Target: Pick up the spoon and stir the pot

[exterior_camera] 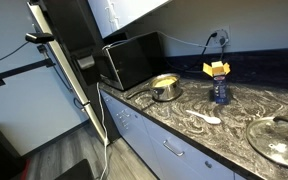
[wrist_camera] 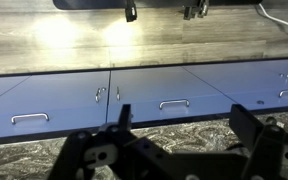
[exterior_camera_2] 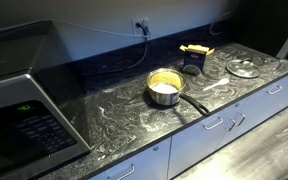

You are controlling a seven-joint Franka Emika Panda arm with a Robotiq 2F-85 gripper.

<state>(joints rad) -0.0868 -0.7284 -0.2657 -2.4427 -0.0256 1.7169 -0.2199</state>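
Gripper [wrist_camera: 179, 150] spread wide and empty, facing cabinet fronts [wrist_camera: 144, 95] off the counter edge; spoon [exterior_camera: 206, 118] lies flat between pot [exterior_camera: 165, 88] and glass lid [exterior_camera: 279, 140], long axis roughly pot-to-lid, outside the wrist view.

A black microwave [exterior_camera: 132, 60] is set at one end of the marbled table [exterior_camera_2: 114, 110]; a round glass lid [exterior_camera: 279, 140] is laid flat at the other. A yellow-topped container [exterior_camera: 218, 85] is stood between them, near the wall.
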